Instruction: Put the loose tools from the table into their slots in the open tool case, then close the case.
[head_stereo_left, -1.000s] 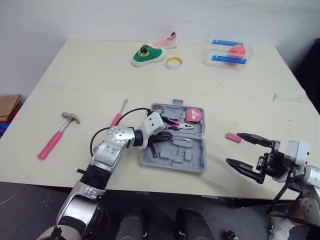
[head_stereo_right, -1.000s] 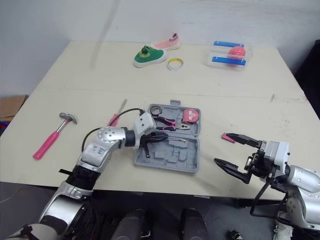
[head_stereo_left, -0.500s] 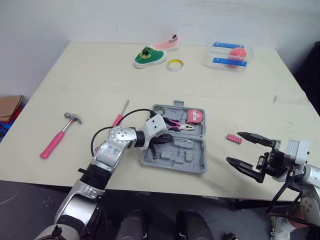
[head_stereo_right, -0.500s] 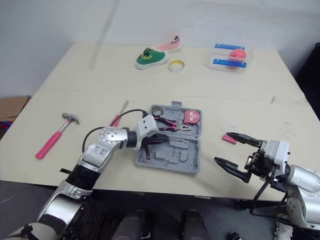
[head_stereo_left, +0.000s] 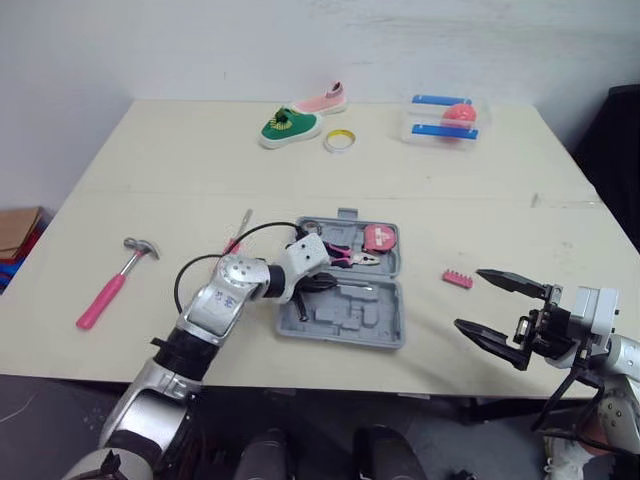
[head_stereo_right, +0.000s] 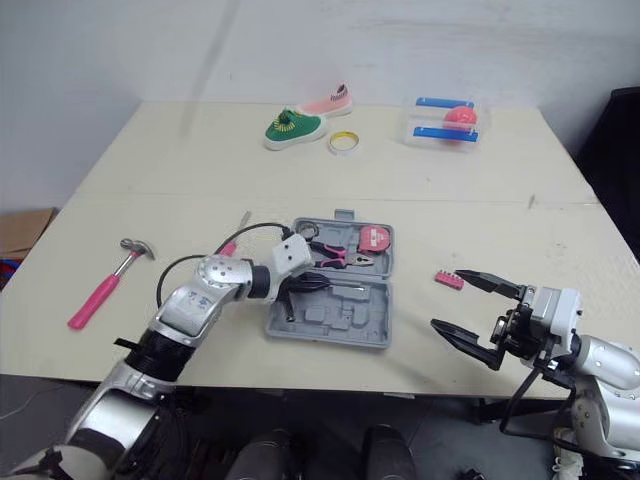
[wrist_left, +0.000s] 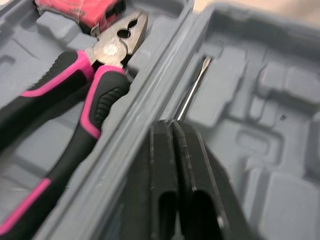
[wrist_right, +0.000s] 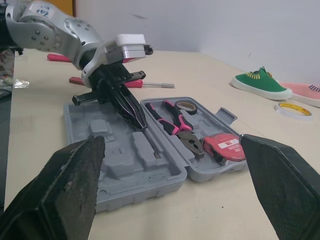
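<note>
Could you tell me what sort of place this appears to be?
Probably a robotics test room: a plain table against a bare wall, carrying unrelated props: a tool case, a green shoe, a clear box.

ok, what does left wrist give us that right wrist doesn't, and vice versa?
Left wrist: close detail. The flat tip of the shaft, how it runs out from between the shut fingers of the left end effector, and the teeth of the pliers.
Right wrist: the whole case on the table, with the screwdriver, hammer, green shoe and tape roll beyond.
Both: pliers and tape measure seated in the case, and the end effector on the shaft.
</note>
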